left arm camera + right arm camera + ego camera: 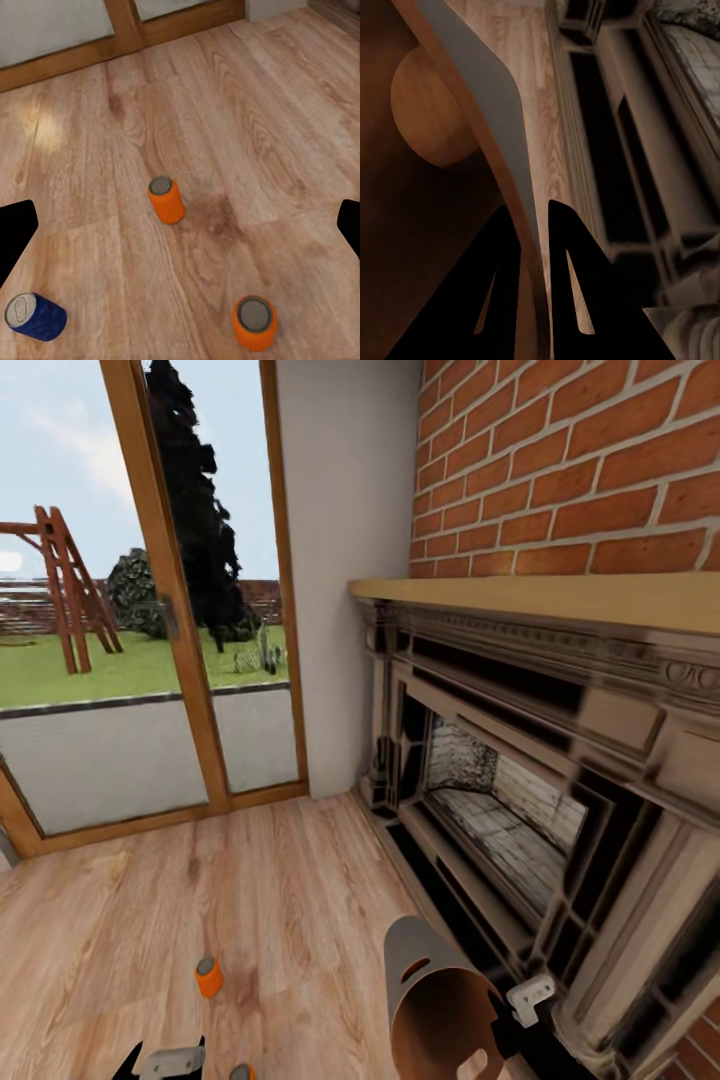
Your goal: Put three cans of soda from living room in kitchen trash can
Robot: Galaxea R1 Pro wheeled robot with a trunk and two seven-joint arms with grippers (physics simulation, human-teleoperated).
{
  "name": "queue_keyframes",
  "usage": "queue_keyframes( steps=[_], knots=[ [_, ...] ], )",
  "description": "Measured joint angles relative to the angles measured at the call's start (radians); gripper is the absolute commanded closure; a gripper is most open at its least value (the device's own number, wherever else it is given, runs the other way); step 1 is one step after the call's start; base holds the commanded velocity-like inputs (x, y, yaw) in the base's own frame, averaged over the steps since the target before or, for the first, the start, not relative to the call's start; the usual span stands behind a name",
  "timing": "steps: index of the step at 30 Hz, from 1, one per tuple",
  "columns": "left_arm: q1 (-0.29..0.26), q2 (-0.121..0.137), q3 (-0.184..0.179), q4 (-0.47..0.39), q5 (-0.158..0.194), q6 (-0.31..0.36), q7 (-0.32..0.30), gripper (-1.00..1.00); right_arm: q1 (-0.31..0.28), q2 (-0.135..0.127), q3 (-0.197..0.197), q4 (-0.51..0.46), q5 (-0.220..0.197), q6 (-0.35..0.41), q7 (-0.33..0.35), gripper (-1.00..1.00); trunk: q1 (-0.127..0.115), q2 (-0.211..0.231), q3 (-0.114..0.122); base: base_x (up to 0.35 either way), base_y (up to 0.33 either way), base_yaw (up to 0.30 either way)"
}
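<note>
Your right gripper (534, 225) pinches the trash can (440, 1000) rim — bin carried to the cans. Left gripper (180, 225) spread over three cans: two orange (166, 199) (255, 322), one blue (35, 316) — ready to pick.

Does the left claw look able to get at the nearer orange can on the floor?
Probably yes: the left claw is open above the nearer orange can, which stands upright with bare floor around it.

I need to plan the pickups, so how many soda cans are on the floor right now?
3, all on the plank floor: an upright orange can in the middle, a second orange can nearer the camera, and a blue can standing upright.
</note>
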Motion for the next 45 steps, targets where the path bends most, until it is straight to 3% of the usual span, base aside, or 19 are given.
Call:
queue_keyframes(
  steps=[9,13,16,20,31,45],
  knots=[
    [-0.001,0.0,-0.004,0.025,0.0,0.0,0.001,-1.0,0.0,0.0,0.004,0.001,0.001,0.001,-0.002,1.0,0.0,0.0,0.0,0.324,0.001,0.0],
    [-0.002,0.0,-0.005,0.027,0.003,0.034,-0.061,-1.0,0.0,0.0,0.008,0.002,0.001,0.002,-0.005,1.0,0.0,0.0,0.0,0.324,0.0,0.0],
    [-0.004,-0.001,-0.005,0.026,0.006,0.102,-0.13,-1.0,0.0,0.0,0.01,0.01,0.0,0.002,-0.007,1.0,0.0,0.0,0.0,0.323,0.0,0.0],
    [-0.005,-0.001,-0.005,0.026,0.007,0.139,-0.172,-1.0,0.0,0.001,0.011,0.015,0.001,0.002,-0.008,1.0,0.0,0.0,0.0,0.197,0.0,0.0],
    [-0.005,0.0,-0.005,0.024,0.009,0.151,-0.191,-1.0,0.0,0.003,0.012,0.018,0.002,0.002,-0.014,1.0,0.0,0.0,0.0,0.009,0.0,0.0],
    [-0.005,0.0,-0.005,0.021,0.009,0.154,-0.193,-1.0,0.0,0.003,0.013,0.019,0.0,0.002,-0.014,1.0,0.0,0.0,0.0,-0.27,0.131,-0.04]
  ],
)
